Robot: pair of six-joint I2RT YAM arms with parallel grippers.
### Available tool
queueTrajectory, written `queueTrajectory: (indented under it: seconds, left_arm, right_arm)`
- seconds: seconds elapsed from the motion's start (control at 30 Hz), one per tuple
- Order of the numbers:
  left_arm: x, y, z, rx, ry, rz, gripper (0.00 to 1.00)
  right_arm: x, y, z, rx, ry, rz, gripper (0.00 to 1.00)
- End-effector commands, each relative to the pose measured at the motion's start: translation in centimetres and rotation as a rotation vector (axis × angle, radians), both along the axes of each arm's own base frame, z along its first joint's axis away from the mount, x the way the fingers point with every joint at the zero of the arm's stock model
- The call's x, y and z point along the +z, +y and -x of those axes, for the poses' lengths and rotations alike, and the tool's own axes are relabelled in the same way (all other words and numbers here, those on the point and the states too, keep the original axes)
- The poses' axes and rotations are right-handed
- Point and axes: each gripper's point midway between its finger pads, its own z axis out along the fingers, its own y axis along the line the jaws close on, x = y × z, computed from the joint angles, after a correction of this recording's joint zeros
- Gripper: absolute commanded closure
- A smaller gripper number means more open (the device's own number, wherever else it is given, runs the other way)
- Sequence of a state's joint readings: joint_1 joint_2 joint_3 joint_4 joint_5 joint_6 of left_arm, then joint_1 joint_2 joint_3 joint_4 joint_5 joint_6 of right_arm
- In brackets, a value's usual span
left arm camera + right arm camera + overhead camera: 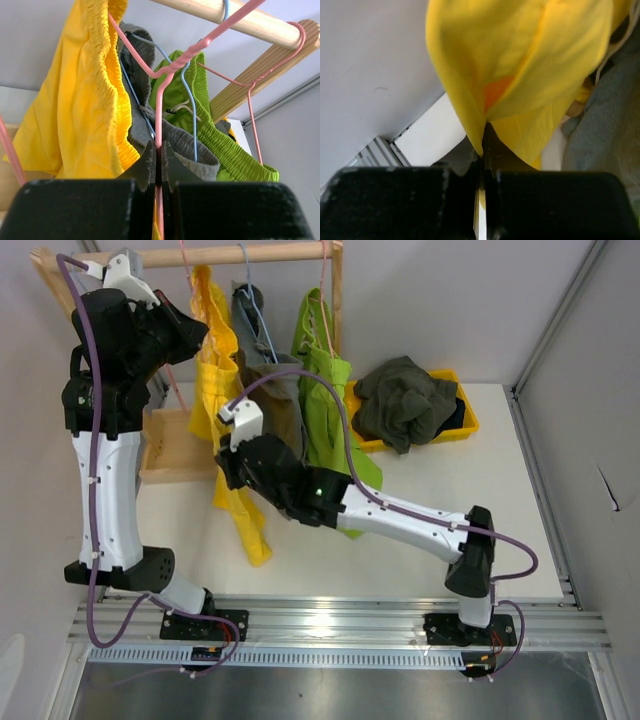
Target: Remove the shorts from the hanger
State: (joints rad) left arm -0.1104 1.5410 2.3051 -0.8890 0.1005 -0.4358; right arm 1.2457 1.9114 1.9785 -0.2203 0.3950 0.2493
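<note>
The left pincer [158, 151] is clamping the pink hanger [161, 95] to steady it, while the right pincer [482, 142] is pinching the yellow shorts [520, 60], probably for pulling free.

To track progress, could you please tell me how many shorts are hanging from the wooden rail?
3: yellow shorts on the left, grey shorts in the middle, lime green shorts on the right; another may be hidden behind them.
</note>
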Motion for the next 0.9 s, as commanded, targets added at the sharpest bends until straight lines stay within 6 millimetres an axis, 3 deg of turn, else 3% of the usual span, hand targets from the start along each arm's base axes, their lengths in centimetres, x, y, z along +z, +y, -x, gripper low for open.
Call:
queueTrajectory:
  seconds: [0.0,0.03,0.07,0.1,0.17,0.3,0.5,0.6,0.7,0.73,0.8,0.83,0.87]
  left_arm:
    - [4.4,0.1,1.8,-0.001,-0.152,0.006,1.00]
    - [4.4,0.3,1.8,0.008,-0.154,0.004,1.00]
    - [4.1,0.6,1.8,0.023,-0.148,-0.002,1.00]
    - [4.2,0.7,1.7,0.029,-0.154,-0.006,1.00]
    - [4.0,1.2,1.7,0.057,-0.156,-0.024,1.00]
    - [4.0,1.9,1.4,0.086,-0.158,-0.052,1.00]
    - [4.4,2.6,1.2,0.124,-0.161,-0.072,1.00]
    - [4.2,2.6,1.9,0.121,-0.157,-0.074,1.00]
    - [2.8,2.2,2.9,0.097,-0.110,-0.061,1.00]
    - [2.5,1.7,3.9,0.061,-0.100,-0.050,1.00]
    - [1.7,1.5,5.3,0.046,-0.074,-0.037,1.00]
    - [-0.2,1.3,5.4,0.039,-0.023,-0.032,1.00]
    - [0.4,1.5,7.2,0.036,-0.044,-0.025,1.00]
  right_arm:
    - [2.0,-3.0,3.6,-0.026,-0.021,-0.063,1.00]
    - [1.8,-3.6,4.4,-0.038,-0.006,-0.078,1.00]
    - [-0.9,-3.8,6.4,-0.019,0.016,-0.034,1.00]
    - [0.1,-5.0,7.3,-0.024,0.025,-0.070,1.00]
    - [-0.9,-5.3,9.9,-0.006,0.063,-0.082,1.00]
    - [-3.3,-5.7,13.0,0.009,0.102,-0.053,1.00]
    - [-6.2,-4.4,14.2,0.025,0.138,-0.012,1.00]
    - [-6.3,-3.9,13.6,0.019,0.125,-0.011,1.00]
    - [-5.2,-3.4,11.0,-0.002,0.088,-0.010,1.00]
    - [-3.3,-3.4,8.8,-0.022,0.071,-0.040,1.00]
    - [-2.4,-3.3,6.0,-0.052,0.040,-0.026,1.00]
    - [-1.4,-4.0,2.8,-0.093,0.009,-0.018,1.00]
    - [1.6,-4.0,1.5,-0.090,-0.017,-0.064,1.00]
